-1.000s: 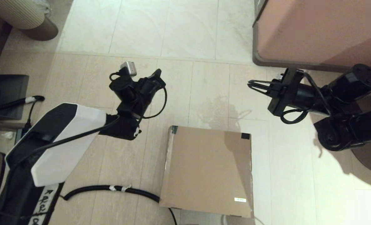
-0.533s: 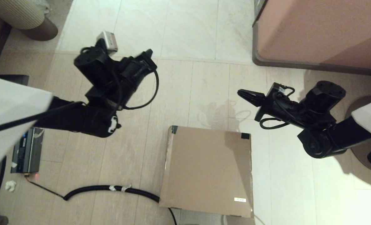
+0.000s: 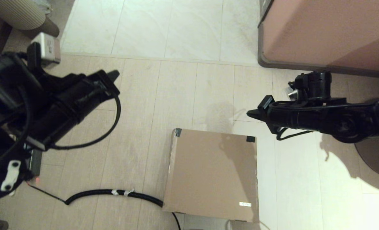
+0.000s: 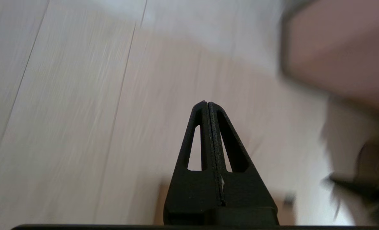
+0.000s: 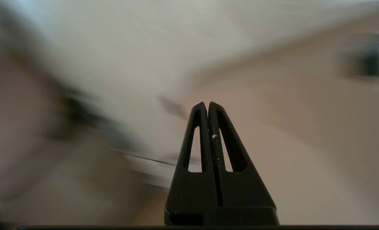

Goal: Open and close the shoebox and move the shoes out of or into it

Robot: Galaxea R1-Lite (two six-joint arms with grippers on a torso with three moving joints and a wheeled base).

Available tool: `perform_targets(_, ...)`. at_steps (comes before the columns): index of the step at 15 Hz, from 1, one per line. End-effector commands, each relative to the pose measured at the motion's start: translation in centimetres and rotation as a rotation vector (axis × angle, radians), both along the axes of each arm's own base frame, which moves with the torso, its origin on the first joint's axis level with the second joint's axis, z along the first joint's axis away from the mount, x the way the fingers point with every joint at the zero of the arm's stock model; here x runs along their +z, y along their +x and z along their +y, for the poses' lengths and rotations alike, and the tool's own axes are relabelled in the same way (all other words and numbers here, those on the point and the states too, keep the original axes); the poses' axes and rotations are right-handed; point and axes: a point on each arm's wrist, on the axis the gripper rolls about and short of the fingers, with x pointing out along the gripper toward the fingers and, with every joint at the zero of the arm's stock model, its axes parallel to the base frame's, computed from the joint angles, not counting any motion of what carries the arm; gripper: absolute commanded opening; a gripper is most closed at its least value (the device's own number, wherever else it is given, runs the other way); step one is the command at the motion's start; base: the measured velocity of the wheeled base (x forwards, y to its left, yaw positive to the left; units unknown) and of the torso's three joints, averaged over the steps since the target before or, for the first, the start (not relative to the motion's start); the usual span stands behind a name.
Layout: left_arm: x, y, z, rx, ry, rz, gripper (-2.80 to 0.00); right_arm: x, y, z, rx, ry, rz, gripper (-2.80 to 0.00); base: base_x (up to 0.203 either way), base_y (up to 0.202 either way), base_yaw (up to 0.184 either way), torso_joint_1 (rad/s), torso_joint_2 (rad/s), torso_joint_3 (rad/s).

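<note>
The brown cardboard shoebox (image 3: 212,174) lies on the floor at the bottom centre of the head view with its lid down, black tape on its two far corners and a small white label near its front right. The shoes are out of sight. My left gripper (image 3: 114,75) is shut and empty, raised well to the left of the box; in the left wrist view its fingertips (image 4: 207,103) meet over bare floor. My right gripper (image 3: 250,114) is also shut and empty, hovering just beyond the box's far right corner and pointing steeply down and to the left; its fingertips (image 5: 207,104) touch.
A big pinkish-brown cabinet (image 3: 326,32) fills the upper right. A black corrugated cable (image 3: 112,193) runs along the floor to the box's left front. A small device with a red light (image 3: 34,166) sits at the left, and a ribbed beige object (image 3: 23,14) at top left.
The left arm has swung left and toward the camera, away from the box. The right arm has dropped and turned, its gripper now pointing steeply down and close to the box's far right corner.
</note>
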Motion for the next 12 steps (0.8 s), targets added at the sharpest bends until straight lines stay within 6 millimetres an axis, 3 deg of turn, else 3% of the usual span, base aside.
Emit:
perform_targets(1, -3.0, -2.0, 1.1, 0.018, 0.042, 0.097, -2.8, 0.6, -4.8, -0.8, 0.08, -0.444, 0.077, -2.8, 0.0, 0.0, 0.0, 0.0, 0.0, 0.0)
perform_targets(3, -7.8, -1.1, 0.9, 0.022, 0.103, 0.26, -2.8, -1.3, -6.4, 1.3, 0.085, -0.627, 0.132, -2.8, 0.0, 0.0, 0.0, 0.0, 0.0, 0.0)
perform_targets(7, -14.6, 4.1, -1.3, 0.028, 0.176, 0.41, -2.8, -5.1, -7.8, 6.2, 0.209, -0.761, 0.195, -2.8, 0.0, 0.0, 0.0, 0.0, 0.0, 0.0)
perform_targets(12, -19.8, 7.5, -3.4, 0.007, 0.206, 0.46, -2.8, -9.3, -7.6, 7.1, 0.234, -0.819, 0.255, -2.8, 0.0, 0.0, 0.0, 0.0, 0.0, 0.0)
